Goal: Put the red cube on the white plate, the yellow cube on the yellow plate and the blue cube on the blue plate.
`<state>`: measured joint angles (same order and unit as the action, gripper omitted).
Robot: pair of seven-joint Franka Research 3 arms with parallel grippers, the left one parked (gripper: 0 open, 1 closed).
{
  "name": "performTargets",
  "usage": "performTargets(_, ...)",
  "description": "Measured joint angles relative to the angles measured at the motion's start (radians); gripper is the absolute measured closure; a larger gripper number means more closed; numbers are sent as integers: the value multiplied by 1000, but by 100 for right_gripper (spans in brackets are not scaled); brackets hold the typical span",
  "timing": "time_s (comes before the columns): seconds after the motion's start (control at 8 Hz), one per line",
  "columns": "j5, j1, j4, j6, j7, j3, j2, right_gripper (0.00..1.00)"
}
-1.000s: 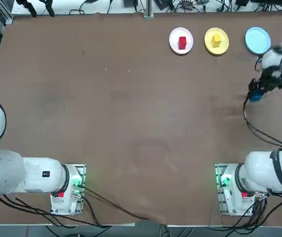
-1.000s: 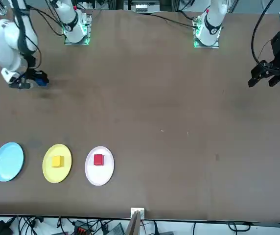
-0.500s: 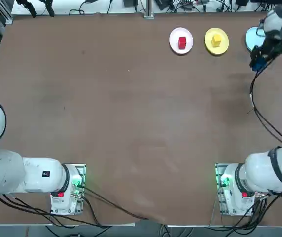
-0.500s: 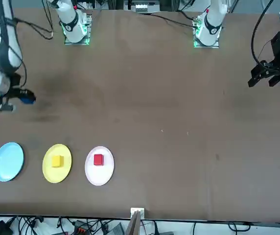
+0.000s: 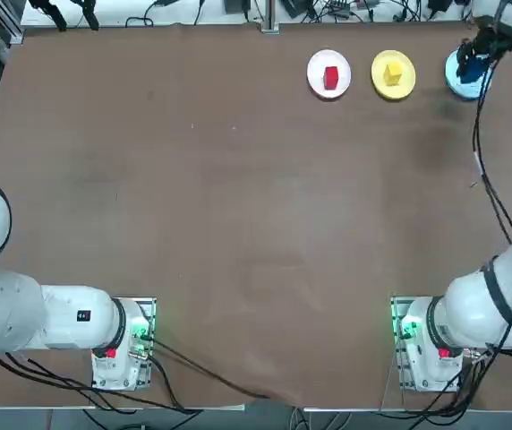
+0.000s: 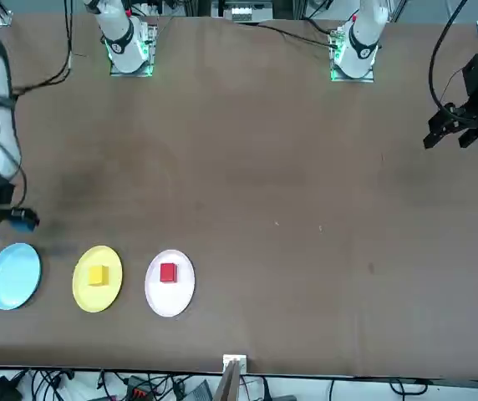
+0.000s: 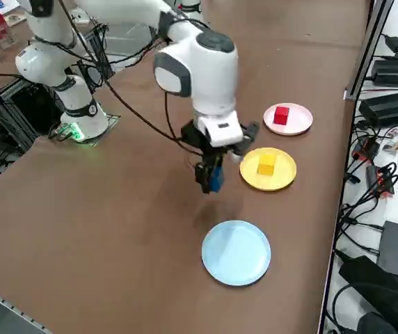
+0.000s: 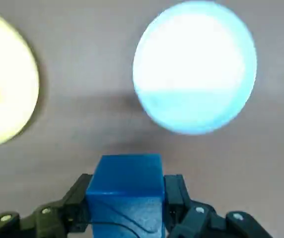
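Two of three placed: red cube on white plate, yellow cube on yellow plate. Still to place: blue cube, clamped between fingers of right gripper, above the counter just near of the far-right blue plate

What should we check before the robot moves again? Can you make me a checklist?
1. Blue cube between the right gripper's fingers: ok
2. Blue plate bare, ready for its cube: ok
3. Blue cube above the blue plate: not ok, it's off to one side
4. Red cube on the white plate: ok
5. Yellow cube on the yellow plate: ok
6. Grip tight enough: cannot tell
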<state>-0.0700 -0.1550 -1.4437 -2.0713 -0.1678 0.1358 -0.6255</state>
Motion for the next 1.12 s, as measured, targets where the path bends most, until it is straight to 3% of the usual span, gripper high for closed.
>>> performTargets(0.38,0,-52,233,-86,1,2,-201,30)
performTargets(0.75,0,-118,272,-197,-1,2,-290,30)
performTargets(1.12,18,-133,273,-200,0,2,-320,30)
